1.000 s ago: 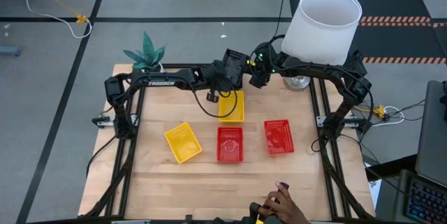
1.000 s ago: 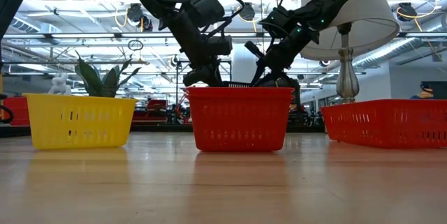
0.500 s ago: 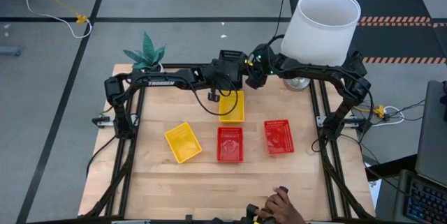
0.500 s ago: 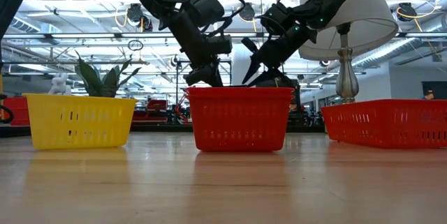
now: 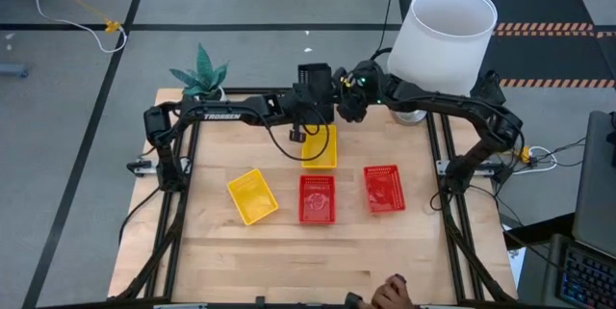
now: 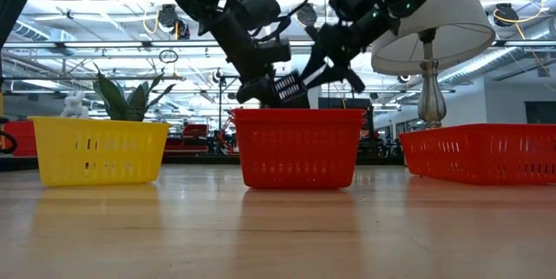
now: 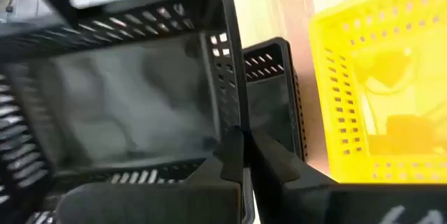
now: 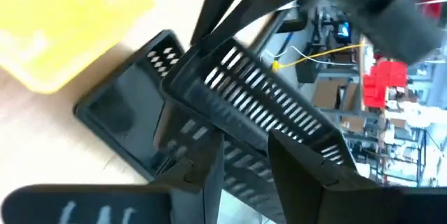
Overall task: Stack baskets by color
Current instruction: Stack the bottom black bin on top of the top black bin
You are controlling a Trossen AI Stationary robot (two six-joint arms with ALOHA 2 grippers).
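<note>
Baskets are spread over the wooden table [image 5: 241, 256]: a yellow basket [image 5: 252, 196] towards the left, a red basket [image 5: 317, 198] in the middle, a second red basket [image 5: 384, 189] to its right, and another yellow basket [image 5: 320, 147] farther back, just below the two grippers in the high view. The left gripper [image 7: 243, 155] is clamped on the wall of a black basket [image 7: 133, 105], its two fingers pinched together over the mesh rim. That black basket is lifted off the table and tilted, showing in the low view as a small dark mesh piece above the middle red basket's rim. A second black basket [image 7: 269, 98] lies flat on the wood beneath it, just beside the far yellow basket. The right gripper [image 8: 244, 158] is right next to the raised black basket at its other side, its fingers standing apart with the basket's slotted wall between and beyond them; whether they touch it cannot be told. A white lampshade [image 5: 445, 35] stands at the table's back right, a potted plant [image 5: 200, 73] at the back left. At the near edge, a person's hand [image 5: 390, 295] shows.
</note>
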